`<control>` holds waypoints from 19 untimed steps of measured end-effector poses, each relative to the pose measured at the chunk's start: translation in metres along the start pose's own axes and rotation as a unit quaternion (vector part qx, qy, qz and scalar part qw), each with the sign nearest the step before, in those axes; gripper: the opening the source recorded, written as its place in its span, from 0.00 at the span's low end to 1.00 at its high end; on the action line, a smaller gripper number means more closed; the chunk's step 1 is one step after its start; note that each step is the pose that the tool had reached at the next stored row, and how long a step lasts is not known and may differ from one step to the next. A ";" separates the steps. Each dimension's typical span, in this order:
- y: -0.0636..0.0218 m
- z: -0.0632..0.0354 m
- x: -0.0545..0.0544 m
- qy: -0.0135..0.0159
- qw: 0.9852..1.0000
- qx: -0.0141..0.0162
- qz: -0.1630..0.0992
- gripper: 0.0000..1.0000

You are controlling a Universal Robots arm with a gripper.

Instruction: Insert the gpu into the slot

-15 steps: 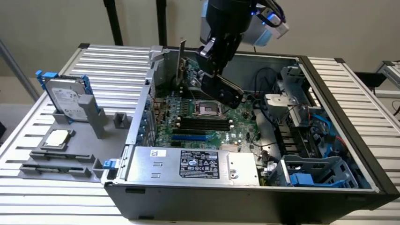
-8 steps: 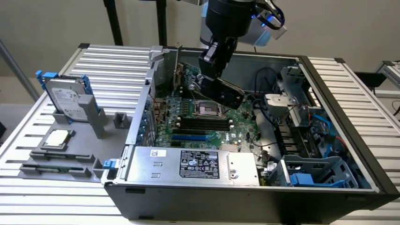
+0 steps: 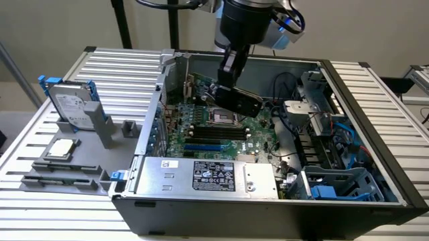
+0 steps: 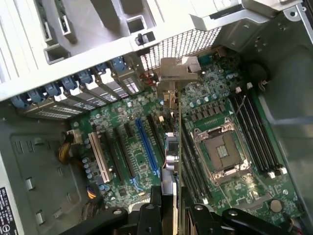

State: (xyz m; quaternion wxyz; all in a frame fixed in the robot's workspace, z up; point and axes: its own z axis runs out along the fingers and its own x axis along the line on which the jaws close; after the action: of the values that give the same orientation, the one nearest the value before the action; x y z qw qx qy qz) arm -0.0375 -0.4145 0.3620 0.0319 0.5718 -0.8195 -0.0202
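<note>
The dark metal case (image 3: 268,221) lies open, and the flat green motherboard (image 4: 122,147) spreads below the jaws. The gripper (image 3: 226,90) has its jaws closed on the gpu (image 3: 238,103), a thin black rectangular card that hangs tilted above the board, not seated. Its shiny metal bracket (image 4: 178,73) is at the end far from the jaws. A long blue slot (image 4: 146,144) lies beside the card, and the square socket (image 4: 222,152) lies on its other side.

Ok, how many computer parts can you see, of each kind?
gpu, gripped in the hand: 1
hard drive: 1
silver chip: 1
power supply box: 1
motherboard: 1
memory stick: 2
Total: 7
</note>
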 end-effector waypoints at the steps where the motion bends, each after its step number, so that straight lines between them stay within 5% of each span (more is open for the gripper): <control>1: -0.0001 0.0010 0.000 0.001 1.000 0.000 -0.009 0.26; 8: -0.0005 0.0078 0.000 0.004 0.997 0.003 -0.072 0.26; 15: -0.0011 0.0154 0.000 0.005 0.991 0.005 -0.135 0.26; 17: -0.0009 0.0169 0.000 0.003 0.989 0.005 -0.148 0.26; 19: -0.0012 0.0185 0.002 -0.003 0.988 0.006 -0.152 0.26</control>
State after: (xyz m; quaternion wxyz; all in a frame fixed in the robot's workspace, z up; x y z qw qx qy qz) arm -0.0383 -0.4164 0.3435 0.0232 0.6900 -0.7231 -0.0217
